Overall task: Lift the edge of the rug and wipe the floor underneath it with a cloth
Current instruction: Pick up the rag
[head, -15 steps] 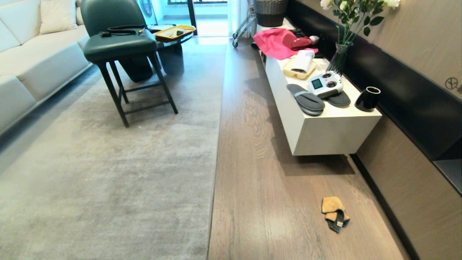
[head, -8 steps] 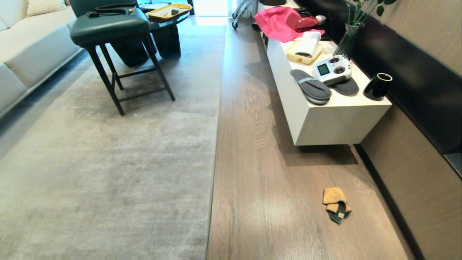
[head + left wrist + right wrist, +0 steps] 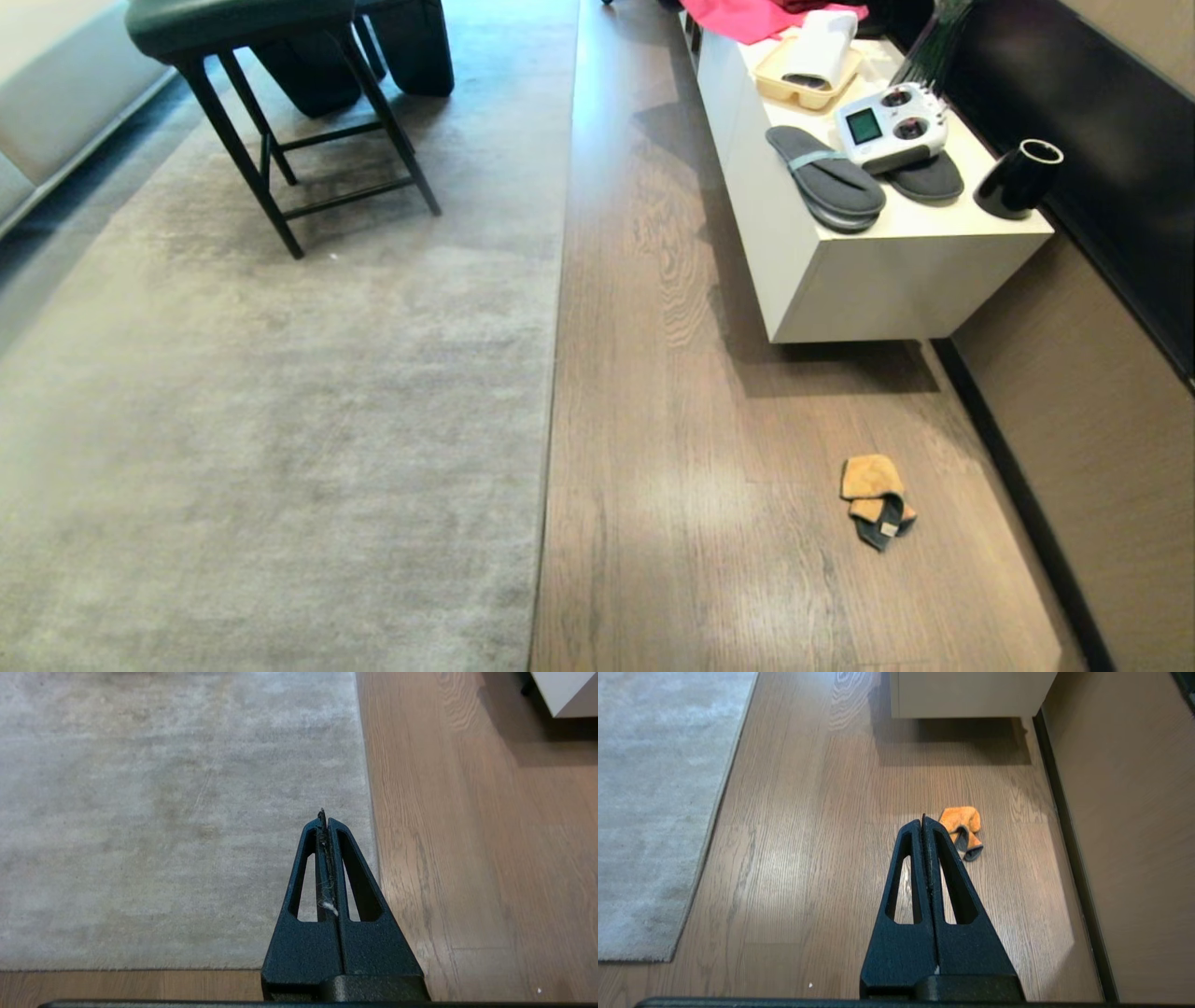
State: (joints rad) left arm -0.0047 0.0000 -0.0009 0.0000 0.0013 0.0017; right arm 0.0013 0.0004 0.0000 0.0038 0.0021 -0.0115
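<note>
A large light grey rug lies flat on the brown wood floor, and the rug edge runs straight up the middle of the head view. Its near corner is partly hidden behind my left gripper, which hangs shut and empty above it, with the rug edge just beside the tips. The small orange cloth with dark trim lies crumpled on the floor near the right wall. My right gripper is shut and empty, held above the floor with the cloth just beyond its tips. Neither arm shows in the head view.
A white low cabinet hangs off the right wall, carrying grey slippers, a remote controller and a black cup. A dark-legged stool stands on the rug at the far left. A dark baseboard borders the floor.
The head view has tilted down, so the whole scene has slid upward in the picture; the sofa and vase have partly left the frame. The cloth and rug lie where they were.
</note>
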